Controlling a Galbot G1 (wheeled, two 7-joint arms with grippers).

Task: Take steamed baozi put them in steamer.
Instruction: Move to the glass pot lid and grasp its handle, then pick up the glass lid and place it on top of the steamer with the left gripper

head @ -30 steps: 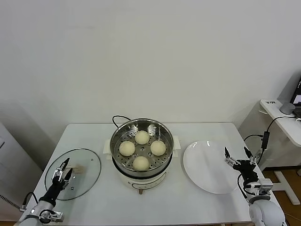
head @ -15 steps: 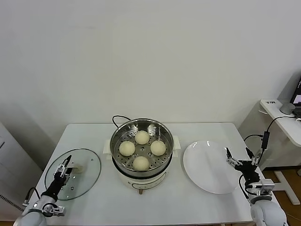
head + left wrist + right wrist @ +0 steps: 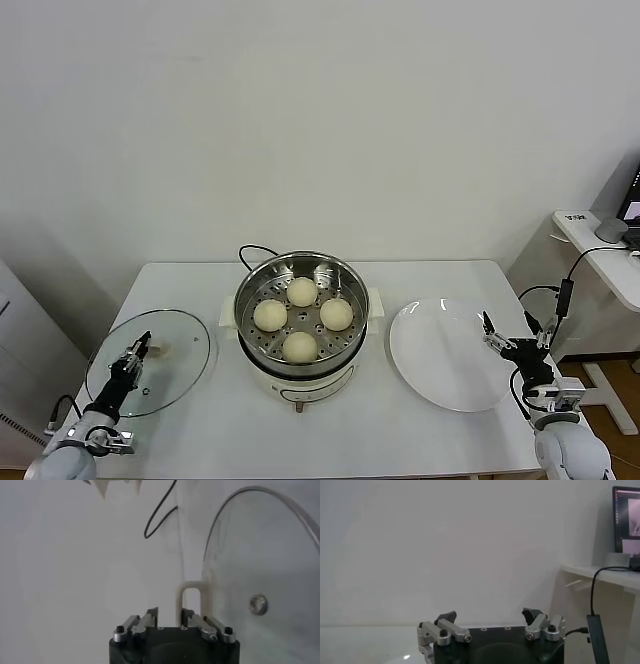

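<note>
Gripping the lid (image 3: 148, 361) handle, the left pincer (image 3: 133, 359) has clenched — fingertips hidden; lid shifted left; right pincer (image 3: 516, 334) gapes beside the plate (image 3: 440, 355).

**Three eyes, three angles**

My head camera looks forward and down from well above, taking in the whole white table (image 3: 200, 440), with the steamer (image 3: 300, 320) at centre and a bare wall behind. My left wrist camera sits right behind my left gripper (image 3: 170, 617), close in, facing along the fingers at the glass lid (image 3: 265, 570) beside them; that same lid (image 3: 150, 362) shows far smaller from the head. My right wrist camera sits behind my right gripper (image 3: 492, 617), facing level at the wall, and shares with the head view that gripper (image 3: 515, 335) and the side desk.
</note>
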